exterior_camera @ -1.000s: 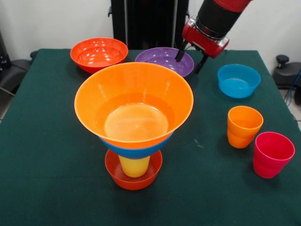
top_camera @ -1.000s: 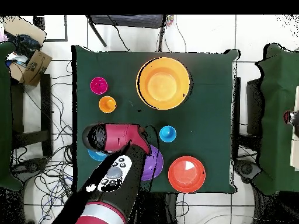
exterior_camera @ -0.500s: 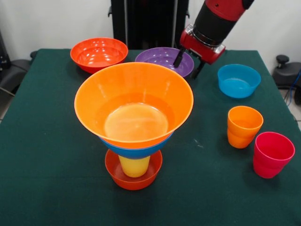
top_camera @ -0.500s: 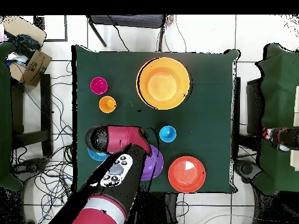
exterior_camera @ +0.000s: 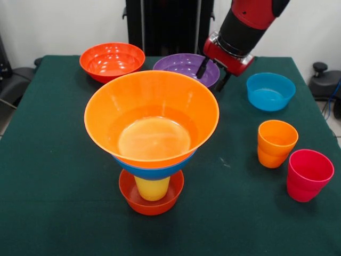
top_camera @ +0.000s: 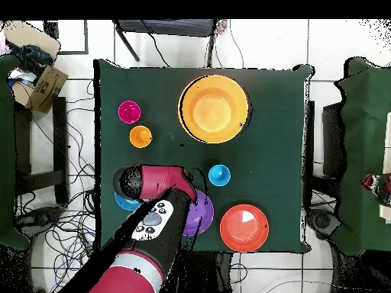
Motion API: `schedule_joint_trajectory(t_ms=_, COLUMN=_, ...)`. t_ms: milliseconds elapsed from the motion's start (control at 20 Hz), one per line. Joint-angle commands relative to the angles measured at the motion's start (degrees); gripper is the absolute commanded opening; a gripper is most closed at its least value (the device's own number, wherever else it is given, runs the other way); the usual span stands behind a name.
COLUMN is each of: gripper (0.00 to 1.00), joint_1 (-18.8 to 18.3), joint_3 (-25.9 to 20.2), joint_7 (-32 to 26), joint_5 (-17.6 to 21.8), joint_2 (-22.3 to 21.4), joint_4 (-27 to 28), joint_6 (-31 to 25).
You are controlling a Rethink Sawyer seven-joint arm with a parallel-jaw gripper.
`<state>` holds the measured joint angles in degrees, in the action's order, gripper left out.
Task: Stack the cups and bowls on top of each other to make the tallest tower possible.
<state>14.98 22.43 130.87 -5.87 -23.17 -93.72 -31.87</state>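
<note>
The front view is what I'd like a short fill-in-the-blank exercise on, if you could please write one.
1. The tower stands in a small red-orange bowl, with a ____ cup above it.
2. The tower's top piece is the large light ____ bowl.
3. The gripper hangs at the rim of the ____ bowl.
4. The pinkish red cup stands beside the ____ cup.

Missing words: yellow; orange; purple; orange

The tower (exterior_camera: 152,146) stood near the front edge of the counter (exterior_camera: 53,176): a small red-orange bowl (exterior_camera: 151,201) at the base, a yellow cup (exterior_camera: 152,189) upright in it, a blue bowl (exterior_camera: 154,172) on the cup and a large light orange bowl (exterior_camera: 152,120) on top. Behind it sat a medium red-orange bowl (exterior_camera: 112,61) and a purple bowl (exterior_camera: 186,69). A teal-blue bowl (exterior_camera: 270,91), an orange cup (exterior_camera: 276,143) and a pinkish red cup (exterior_camera: 309,174) stood upright and apart.
</note>
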Motion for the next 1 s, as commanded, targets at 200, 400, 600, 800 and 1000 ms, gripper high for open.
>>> schedule_joint_trajectory(t_ms=200, gripper=1.0, joint_1=1.6, joint_3=-3.1, joint_7=11.9, joint_5=-2.3, joint_2=2.4, joint_4=-1.8, joint_6=2.7)
schedule_joint_trajectory(t_ms=400, gripper=1.0, joint_1=1.5, joint_3=-3.3, joint_7=11.9, joint_5=-2.5, joint_2=3.0, joint_4=-1.7, joint_6=3.0)
schedule_joint_trajectory(t_ms=600, gripper=1.0, joint_1=1.5, joint_3=-3.6, joint_7=12.0, joint_5=-2.8, joint_2=3.4, joint_4=-1.6, joint_6=3.1)
schedule_joint_trajectory(t_ms=800, gripper=1.0, joint_1=1.6, joint_3=-3.6, joint_7=12.0, joint_5=-3.1, joint_2=3.4, joint_4=-1.9, joint_6=3.3)
schedule_joint_trajectory(t_ms=1000, gripper=1.0, joint_1=1.7, joint_3=-3.5, joint_7=12.1, joint_5=-3.4, joint_2=3.8, joint_4=-2.0, joint_6=3.4)
